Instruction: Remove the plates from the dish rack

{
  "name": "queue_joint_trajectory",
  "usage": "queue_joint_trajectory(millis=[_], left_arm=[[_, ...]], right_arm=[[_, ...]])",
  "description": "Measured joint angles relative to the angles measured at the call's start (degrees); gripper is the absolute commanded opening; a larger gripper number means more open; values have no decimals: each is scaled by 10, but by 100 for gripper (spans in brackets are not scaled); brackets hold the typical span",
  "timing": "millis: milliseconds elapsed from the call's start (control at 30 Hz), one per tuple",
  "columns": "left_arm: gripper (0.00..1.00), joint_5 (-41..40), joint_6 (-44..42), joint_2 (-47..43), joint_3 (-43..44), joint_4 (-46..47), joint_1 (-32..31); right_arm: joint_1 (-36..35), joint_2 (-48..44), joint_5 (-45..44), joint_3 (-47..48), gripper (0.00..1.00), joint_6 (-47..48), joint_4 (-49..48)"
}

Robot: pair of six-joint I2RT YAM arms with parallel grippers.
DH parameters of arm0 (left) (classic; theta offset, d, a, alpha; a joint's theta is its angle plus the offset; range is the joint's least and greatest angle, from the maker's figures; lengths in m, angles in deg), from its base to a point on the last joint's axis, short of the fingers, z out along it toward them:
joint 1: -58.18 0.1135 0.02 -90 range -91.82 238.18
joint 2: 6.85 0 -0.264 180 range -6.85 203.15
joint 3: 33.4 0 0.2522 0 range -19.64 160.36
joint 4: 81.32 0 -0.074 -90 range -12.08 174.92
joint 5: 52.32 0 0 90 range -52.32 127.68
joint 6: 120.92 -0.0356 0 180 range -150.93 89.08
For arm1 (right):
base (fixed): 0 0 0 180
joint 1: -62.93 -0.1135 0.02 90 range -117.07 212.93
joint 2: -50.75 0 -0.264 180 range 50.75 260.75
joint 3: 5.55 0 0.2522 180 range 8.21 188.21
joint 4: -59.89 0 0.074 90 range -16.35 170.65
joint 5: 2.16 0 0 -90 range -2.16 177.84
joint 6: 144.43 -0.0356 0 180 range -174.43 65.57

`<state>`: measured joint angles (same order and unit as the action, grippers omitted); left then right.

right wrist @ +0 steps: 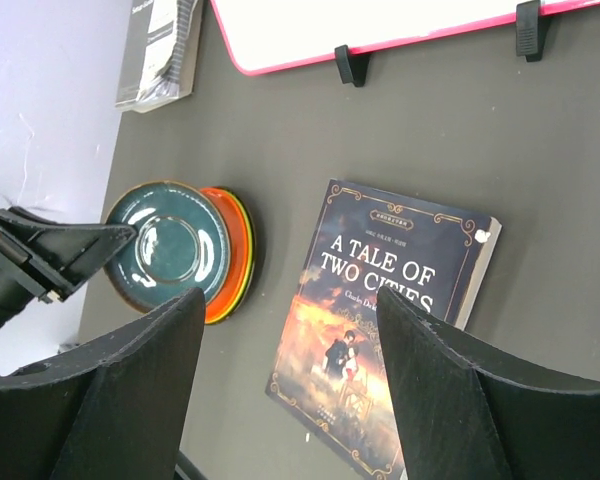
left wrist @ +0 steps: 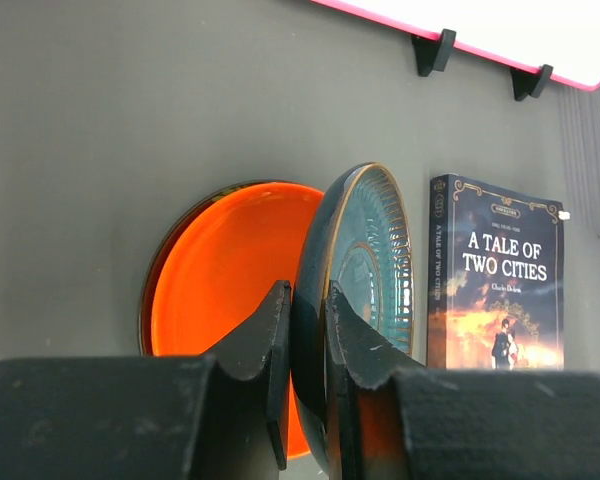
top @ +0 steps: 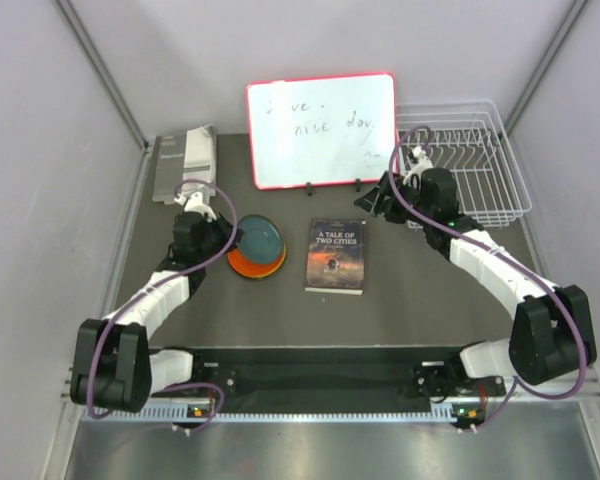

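White wire dish rack (top: 480, 170) appears empty; round teal glazed plate (left wrist: 365, 250), clamped in left gripper (left wrist: 308, 300) jaws, is tilted over the round orange plate (left wrist: 220, 270) stack; right gripper (right wrist: 290, 300) jaws wide, empty.

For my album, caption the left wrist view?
Left gripper clamps the teal plate by its rim, tilted over the orange plate, book alongside.

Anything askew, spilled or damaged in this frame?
Only the round teal blue plate: pinched at its rim by the left gripper, it tilts steeply over the round orange plate rather than lying flat. Nothing looks spilled or broken.
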<state>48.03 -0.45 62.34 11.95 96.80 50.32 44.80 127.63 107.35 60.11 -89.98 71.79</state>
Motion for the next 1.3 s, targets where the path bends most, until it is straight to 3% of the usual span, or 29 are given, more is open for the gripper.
queue_joint_trajectory(millis=[567, 667, 700, 733, 767, 1133, 1167, 1300], left_arm=[[2, -38, 0, -2, -25, -12, 1], [15, -38, 1, 2, -25, -8, 1], [24, -38, 1, 4, -25, -6, 1], [40, -38, 2, 6, -25, -3, 1], [46, -38, 4, 8, -25, -1, 2], [70, -54, -5, 19, -25, -9, 2], [78, -56, -6, 19, -25, -11, 2], [82, -68, -13, 19, -20, -27, 2]], right_arm=[[0, 0, -15, 0, 74, 21, 15], [0, 0, -19, 0, 74, 24, 16], [0, 0, -21, 0, 75, 26, 16], [0, 0, -23, 0, 75, 26, 16], [0, 0, -24, 0, 75, 26, 16], [3, 0, -68, 5, 82, 58, 57], [5, 0, -76, 9, 83, 64, 64], [10, -4, -107, 23, 84, 88, 88]])
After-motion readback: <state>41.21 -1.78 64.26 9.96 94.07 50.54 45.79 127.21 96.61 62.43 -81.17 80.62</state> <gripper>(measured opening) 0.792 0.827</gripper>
